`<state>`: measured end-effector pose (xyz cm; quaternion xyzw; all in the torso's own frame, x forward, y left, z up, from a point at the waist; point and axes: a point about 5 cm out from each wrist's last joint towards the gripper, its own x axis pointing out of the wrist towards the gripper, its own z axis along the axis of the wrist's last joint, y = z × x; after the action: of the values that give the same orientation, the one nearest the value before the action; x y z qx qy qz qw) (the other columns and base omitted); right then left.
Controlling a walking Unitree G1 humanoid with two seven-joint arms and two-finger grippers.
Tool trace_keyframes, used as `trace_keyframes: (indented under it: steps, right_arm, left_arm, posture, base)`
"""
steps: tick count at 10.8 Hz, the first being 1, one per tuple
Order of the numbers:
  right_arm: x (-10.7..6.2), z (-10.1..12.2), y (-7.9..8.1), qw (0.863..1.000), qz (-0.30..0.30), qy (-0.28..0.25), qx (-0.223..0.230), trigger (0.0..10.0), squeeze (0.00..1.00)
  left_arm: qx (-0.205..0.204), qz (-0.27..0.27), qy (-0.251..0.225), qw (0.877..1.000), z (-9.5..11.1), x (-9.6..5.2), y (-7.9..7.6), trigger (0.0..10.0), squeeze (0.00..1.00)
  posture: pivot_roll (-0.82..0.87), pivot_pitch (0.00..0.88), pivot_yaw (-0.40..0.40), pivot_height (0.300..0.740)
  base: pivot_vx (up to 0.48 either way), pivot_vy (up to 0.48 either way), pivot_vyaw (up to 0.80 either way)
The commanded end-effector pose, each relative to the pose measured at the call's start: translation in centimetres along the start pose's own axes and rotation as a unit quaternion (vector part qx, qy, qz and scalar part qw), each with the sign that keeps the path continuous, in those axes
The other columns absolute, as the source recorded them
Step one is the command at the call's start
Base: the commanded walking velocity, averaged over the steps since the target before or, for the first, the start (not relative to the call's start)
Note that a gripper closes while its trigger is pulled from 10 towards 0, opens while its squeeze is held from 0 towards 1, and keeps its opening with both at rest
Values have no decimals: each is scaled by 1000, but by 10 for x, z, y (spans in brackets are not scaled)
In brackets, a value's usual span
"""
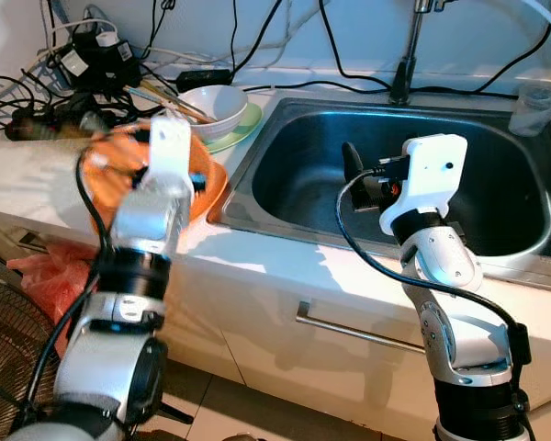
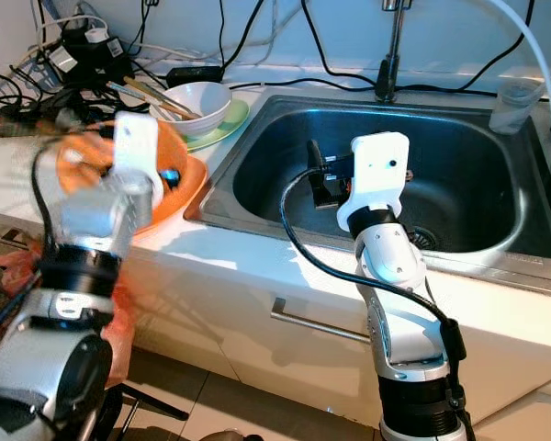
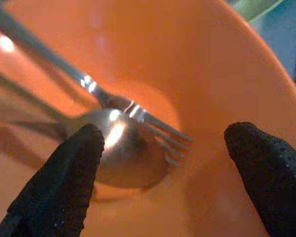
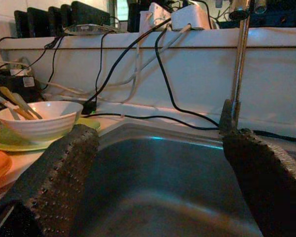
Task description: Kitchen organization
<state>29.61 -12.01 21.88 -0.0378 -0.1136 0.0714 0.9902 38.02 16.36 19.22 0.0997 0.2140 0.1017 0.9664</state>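
Here, a metal spoon [image 3: 121,160] and fork [image 3: 133,112] lie crossed in the orange bowl [image 1: 213,184] at centre left of the head view, on the white counter [image 1: 37,179] beside the steel sink [image 1: 294,156]; the left gripper [image 3: 163,182] hovers just above them, its fingers [image 3: 64,182] spread apart. The right gripper [image 4: 160,182], fingers likewise parted and holding nothing, sits over the sink basin right of frame centre; behind the orange bowl, upper left, a white bowl [image 1: 216,106] with utensils rests on a green plate [image 1: 243,129].
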Motion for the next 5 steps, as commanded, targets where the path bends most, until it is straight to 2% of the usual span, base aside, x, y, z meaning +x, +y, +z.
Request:
trace_keyframes:
  steps: [1,3,5]
  right_arm:
    - [3,2,4,1000,7,-5,1,10000,0]
    - [2,2,4,1000,6,-5,-1,10000,0]
    - [2,2,4,1000,6,-6,-1,10000,0]
  left_arm:
    - [10,-2,16,1000,-8,2,0,10000,0]
    - [9,-1,13,1000,-7,1,0,10000,0]
    - [5,8,5,1000,-1,1,6,10000,0]
  posture:
    - [0,0,118,740]
    - [0,0,118,740]
    - [3,0,117,740]
  base:
    - [0,0,0]
    - [0,0,0]
    - [0,0,0]
